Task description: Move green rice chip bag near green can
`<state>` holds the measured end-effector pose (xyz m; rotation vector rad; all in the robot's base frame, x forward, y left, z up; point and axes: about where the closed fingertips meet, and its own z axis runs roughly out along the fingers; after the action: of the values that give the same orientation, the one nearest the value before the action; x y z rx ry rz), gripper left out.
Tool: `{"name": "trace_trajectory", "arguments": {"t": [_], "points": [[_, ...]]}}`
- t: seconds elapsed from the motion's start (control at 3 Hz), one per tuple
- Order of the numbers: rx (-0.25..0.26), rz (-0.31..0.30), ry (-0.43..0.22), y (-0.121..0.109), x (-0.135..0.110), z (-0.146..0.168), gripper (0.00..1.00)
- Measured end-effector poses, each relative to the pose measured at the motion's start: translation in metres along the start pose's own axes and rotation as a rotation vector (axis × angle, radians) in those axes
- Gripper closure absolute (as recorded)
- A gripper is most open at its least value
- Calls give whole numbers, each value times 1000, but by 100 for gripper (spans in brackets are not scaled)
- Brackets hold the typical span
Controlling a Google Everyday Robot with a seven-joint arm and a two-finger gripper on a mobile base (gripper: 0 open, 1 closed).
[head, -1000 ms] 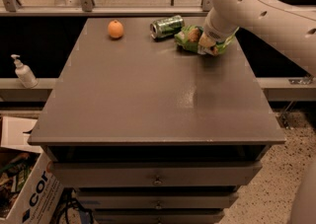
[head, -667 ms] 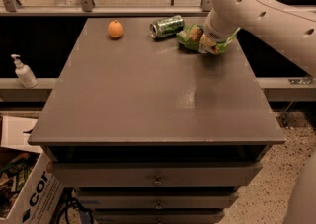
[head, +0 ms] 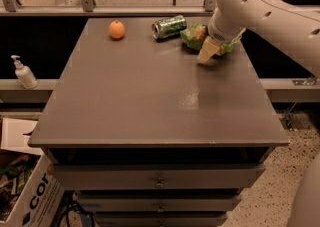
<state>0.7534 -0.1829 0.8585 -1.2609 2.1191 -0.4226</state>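
Gripper down on green rice chip bag; open, not gripping it. Bag crinkly, light green, lettering unreadable. Green can lies near, left of gripper. Cardboard box reads "cor".

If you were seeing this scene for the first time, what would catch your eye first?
The big white robot arm stands out, reaching in from the right with its tool at the crinkly light-green rice chip bag near the far right edge of the grey table. Just left of the bag, a small green metallic can lies on its side, and further left sits a small orange fruit.
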Motion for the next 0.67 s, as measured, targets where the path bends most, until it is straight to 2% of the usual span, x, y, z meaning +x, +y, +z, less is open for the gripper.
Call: {"name": "trace_trajectory", "arguments": {"t": [0.33,0.67], "points": [[-7,18,-15,-3,0,-5,0],[-49,97,-59,-7,9,-13,0]]}}
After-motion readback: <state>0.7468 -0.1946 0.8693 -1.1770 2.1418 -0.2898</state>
